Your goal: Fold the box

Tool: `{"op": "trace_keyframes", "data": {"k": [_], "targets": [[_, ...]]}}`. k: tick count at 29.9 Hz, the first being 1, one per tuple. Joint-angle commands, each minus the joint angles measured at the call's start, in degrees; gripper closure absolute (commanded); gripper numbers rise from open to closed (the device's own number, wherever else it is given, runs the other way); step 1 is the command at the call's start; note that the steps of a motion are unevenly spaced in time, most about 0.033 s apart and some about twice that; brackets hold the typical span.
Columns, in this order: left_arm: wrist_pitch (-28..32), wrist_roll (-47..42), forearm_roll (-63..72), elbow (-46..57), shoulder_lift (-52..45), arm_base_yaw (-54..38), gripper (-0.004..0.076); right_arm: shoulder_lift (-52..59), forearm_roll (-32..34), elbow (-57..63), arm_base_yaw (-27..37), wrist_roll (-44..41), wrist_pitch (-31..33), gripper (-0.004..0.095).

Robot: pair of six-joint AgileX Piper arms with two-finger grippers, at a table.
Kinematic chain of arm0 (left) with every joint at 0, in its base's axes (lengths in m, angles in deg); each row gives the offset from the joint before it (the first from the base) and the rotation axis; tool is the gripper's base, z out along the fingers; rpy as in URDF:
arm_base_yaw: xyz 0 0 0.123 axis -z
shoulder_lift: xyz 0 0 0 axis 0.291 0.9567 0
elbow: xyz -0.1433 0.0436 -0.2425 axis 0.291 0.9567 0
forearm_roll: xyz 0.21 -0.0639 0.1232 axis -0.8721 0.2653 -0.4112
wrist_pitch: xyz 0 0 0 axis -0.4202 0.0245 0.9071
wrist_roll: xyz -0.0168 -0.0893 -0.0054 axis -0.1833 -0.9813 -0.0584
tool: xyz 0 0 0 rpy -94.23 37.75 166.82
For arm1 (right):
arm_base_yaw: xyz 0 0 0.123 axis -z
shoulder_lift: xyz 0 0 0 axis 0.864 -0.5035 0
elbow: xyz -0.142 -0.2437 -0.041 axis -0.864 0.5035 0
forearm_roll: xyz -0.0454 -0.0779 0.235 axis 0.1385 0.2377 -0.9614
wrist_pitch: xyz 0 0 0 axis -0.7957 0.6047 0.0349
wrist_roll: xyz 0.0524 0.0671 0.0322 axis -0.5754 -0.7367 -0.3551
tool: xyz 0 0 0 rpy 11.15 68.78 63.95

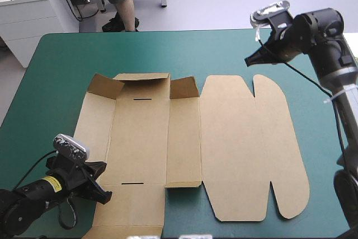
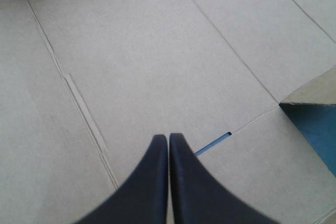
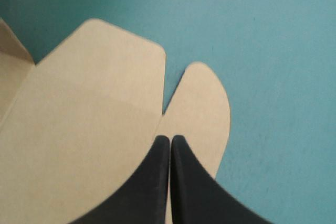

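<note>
The box [image 1: 140,138] is laid out in the middle of the table [image 1: 53,82], and on my high view nearly all of it is flat. The left half is the tray part. Along its far edge the far wall [image 1: 144,78] is tipped up, and the two small flaps [image 1: 104,86] at its ends stand up with it. The right half is the lid [image 1: 251,149], lying flat, with a pair of rounded lobes at the far end and another at the near end.

The left pincer [image 1: 102,188] sits at the near left, over the tray's near-left part, with its fingers pressed together into one point and nothing between them. Its wrist view shows brown board all the way ahead, a thin slot [image 2: 212,144] just beside the tips, and a wedge of teal-green cover [image 2: 315,135] off to one side. I can't tell whether the tips touch the board.

The right pincer [image 1: 250,60] is at the far right, also with its fingers together and empty. It is raised beyond the lid's far end, and the far lobes [image 3: 202,108] and the notch between them lie straight ahead of it.
</note>
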Motion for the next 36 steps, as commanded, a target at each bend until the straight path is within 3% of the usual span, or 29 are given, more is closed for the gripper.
{"op": "trace_keyframes", "data": {"k": [1, 9, 16, 29, 36], "targets": [[3.5, -0.2, 1.0, -1.9, -0.1, 0.0, 0.0732, 8.7, 1.6, 9.5, 0.3, 0.0, -1.5, 0.0921], [3.8, -1.7, 1.0, -4.4, 2.3, 0.0, 0.0732, 27.8, -0.5, 34.9, 0.3, -0.5, -10.1, 0.0921], [-0.1, -1.7, 1.0, -13.6, 12.2, 0.0, 0.0732, 42.3, -2.6, 49.4, 0.3, -0.7, -11.5, 0.0921], [-16.0, -1.7, 1.9, -37.5, 35.6, -1.0, 0.0732, 58.0, -2.1, 58.6, 0.3, -3.0, -11.0, 0.0921], [-19.9, 2.0, 6.5, -42.0, 39.2, -12.8, 0.0732, 59.0, -2.6, 59.8, 0.3, -3.9, -10.6, 0.0921]]}}
